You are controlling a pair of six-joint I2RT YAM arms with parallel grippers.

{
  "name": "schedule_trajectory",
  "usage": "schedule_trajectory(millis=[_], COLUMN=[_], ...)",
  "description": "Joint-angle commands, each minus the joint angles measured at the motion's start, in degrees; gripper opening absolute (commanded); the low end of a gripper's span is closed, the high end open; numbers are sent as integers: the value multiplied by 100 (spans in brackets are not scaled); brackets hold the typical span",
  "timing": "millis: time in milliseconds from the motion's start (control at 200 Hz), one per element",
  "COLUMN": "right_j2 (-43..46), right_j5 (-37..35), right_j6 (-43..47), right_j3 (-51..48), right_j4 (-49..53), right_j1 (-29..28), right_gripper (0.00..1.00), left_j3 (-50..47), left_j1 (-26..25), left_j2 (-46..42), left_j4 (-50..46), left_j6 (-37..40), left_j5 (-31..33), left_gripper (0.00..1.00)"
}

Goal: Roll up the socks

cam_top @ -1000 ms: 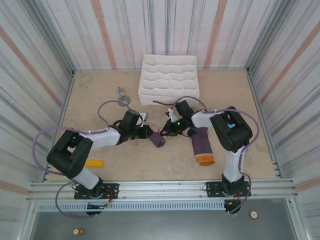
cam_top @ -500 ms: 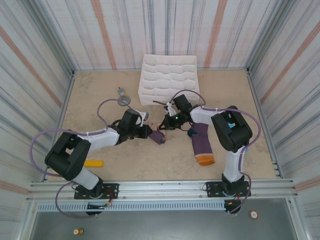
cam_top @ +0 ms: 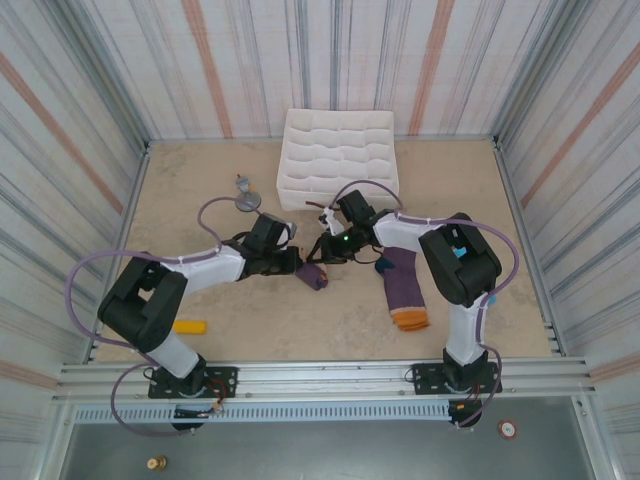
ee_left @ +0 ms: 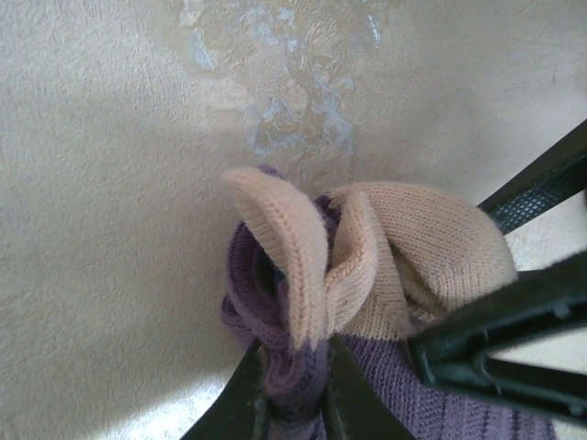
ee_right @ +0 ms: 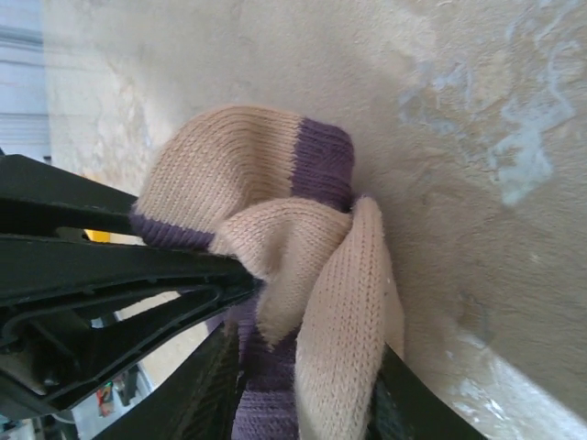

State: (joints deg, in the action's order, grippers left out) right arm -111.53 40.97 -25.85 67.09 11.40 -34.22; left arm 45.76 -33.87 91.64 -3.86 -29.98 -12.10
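From above, the small rolled purple knit sock (cam_top: 314,277) sits on the beige tabletop (cam_top: 300,330) just in front of the white compartmented plastic tray (cam_top: 300,195). It lies between the two tools. The left tool (cam_top: 293,263) meets it from the left and the right tool (cam_top: 322,250) from the tray side and right, so both are equally near. A second, flat purple knit sock with an orange cuff (cam_top: 404,285) lies in front of the tray's right corner, apart from both tools. In the left wrist view, the left tool (ee_left: 295,367) is closed tight on a fold of the purple body of the rolled purple knit sock (ee_left: 385,247). The tan cuff stands up beyond it, and the right tool's fingers (ee_left: 514,312) come in at the right edge. In the right wrist view, the right tool (ee_right: 303,385) has its jaws partly apart on either side of a tan fold of the rolled purple knit sock (ee_right: 238,165). Whether they press it or only flank it cannot be told. The left tool's fingers (ee_right: 110,266) cross from the left. The cuff end is at the back between both tools and the roll's body points to the front and right. Turning the cuff over the roll would probably fall to the right tool, with the left as anchor.
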Motion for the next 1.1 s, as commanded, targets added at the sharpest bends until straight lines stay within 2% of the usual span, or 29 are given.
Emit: schedule_trajectory(millis=[0,180,496,726,907,1027,1092], right_j2=[-139,10,165,219,245,331,398], right_j5=[418,300,-1083,-1997,-2422,-2426,-2220], right_j6=[62,169,572,633,581,598,590], right_j3=[173,253,243,267,285,245,165], right_j4=[256,506,1130,1413,1526,1539,1422], right_j1=[-76,-145,-691,-1128,-1197,-1141,-1047], right_gripper=[41,49,53,56,50,35,24], left_j3=[168,322,603,529,515,429,321], left_j1=[-78,-105,-63,16,24,90,153], left_j2=[135,181,393,397,329,171,10], left_j4=[-328,-612,-1067,-983,-1031,-1001,-892], left_j6=[-150,-176,-556,-972,-1013,-1011,-1024], left_j5=[137,183,-48,-301,-311,-327,-373], left_gripper=[0,0,0,0,0,0,6])
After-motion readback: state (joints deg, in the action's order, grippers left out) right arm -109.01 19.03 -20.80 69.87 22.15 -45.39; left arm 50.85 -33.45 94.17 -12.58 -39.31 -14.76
